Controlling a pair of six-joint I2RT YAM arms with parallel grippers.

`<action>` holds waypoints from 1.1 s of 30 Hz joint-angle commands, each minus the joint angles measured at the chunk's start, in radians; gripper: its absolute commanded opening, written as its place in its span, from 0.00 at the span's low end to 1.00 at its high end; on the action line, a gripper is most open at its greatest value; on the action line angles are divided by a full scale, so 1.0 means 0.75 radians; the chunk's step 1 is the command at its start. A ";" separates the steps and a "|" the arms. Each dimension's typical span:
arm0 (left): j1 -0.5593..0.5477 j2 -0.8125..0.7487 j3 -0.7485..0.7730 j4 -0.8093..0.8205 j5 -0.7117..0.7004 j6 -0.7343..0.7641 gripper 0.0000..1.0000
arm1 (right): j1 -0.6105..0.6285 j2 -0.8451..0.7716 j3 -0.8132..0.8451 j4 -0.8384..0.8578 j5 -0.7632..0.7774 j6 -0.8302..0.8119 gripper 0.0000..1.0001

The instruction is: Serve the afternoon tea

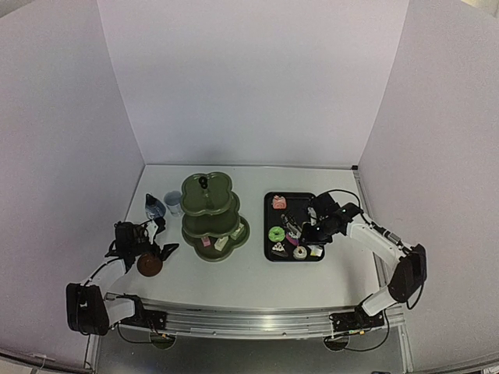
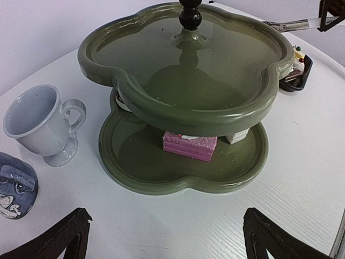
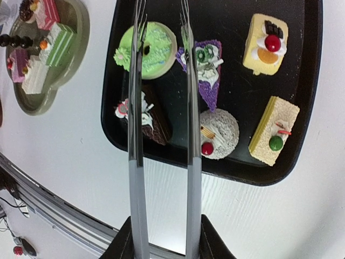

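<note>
The dark green three-tier stand (image 1: 210,214) (image 2: 129,178) stands mid-table, with a pink layered cake (image 2: 190,144) and a white piece (image 2: 237,136) on its bottom tier. Left of it are the white cup (image 2: 40,124) and the blue jug (image 2: 13,186). My left gripper (image 2: 167,243) (image 1: 164,236) is open, low in front of the stand and touching nothing. My right gripper (image 3: 164,232) (image 1: 323,226) is shut on the metal tongs (image 3: 135,135). Their tips are spread and empty above a green doughnut (image 3: 153,46) and a purple wedge (image 3: 207,67).
The black tray (image 3: 302,162) (image 1: 269,249) also holds a chocolate slice (image 3: 145,116), a white dome cake (image 3: 218,132), a yellow cake (image 3: 266,43) and a cream bar (image 3: 274,129). A round brown object (image 1: 149,265) lies by my left arm. White walls enclose the table.
</note>
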 commanded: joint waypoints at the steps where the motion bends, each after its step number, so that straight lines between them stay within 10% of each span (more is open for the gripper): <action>1: -0.003 -0.021 0.072 -0.029 0.000 0.026 1.00 | 0.011 0.028 0.014 -0.067 0.014 -0.089 0.32; 33: -0.003 -0.014 0.063 -0.030 -0.005 0.049 1.00 | 0.018 0.202 0.275 -0.294 -0.002 -0.333 0.33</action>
